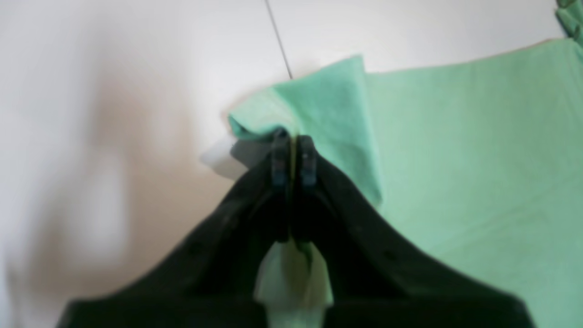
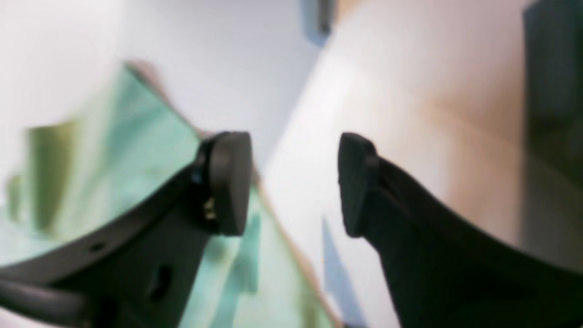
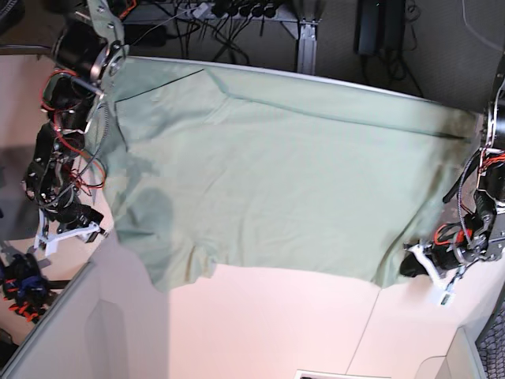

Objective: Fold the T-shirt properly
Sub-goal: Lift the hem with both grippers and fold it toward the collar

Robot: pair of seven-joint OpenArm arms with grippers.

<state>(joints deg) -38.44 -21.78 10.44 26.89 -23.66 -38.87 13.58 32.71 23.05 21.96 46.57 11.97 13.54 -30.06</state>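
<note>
The T-shirt (image 3: 276,174) lies spread over most of the table, pale mint green, with its lower edge toward the front. In the base view my left gripper (image 3: 410,267) sits at the shirt's front right corner. The left wrist view shows that gripper (image 1: 294,152) shut on a raised fold of the T-shirt (image 1: 478,173), and cloth shows between the fingers. My right gripper (image 2: 294,182) is open with nothing between its pads; the T-shirt (image 2: 114,155) lies just to its left. In the base view the right gripper (image 3: 72,230) hangs beside the shirt's left edge.
Bare pale tabletop (image 3: 276,324) runs along the front, with a seam line (image 1: 278,41) across it. Cables and table legs (image 3: 304,35) stand behind the far edge. A grey panel (image 3: 47,339) sits at the front left.
</note>
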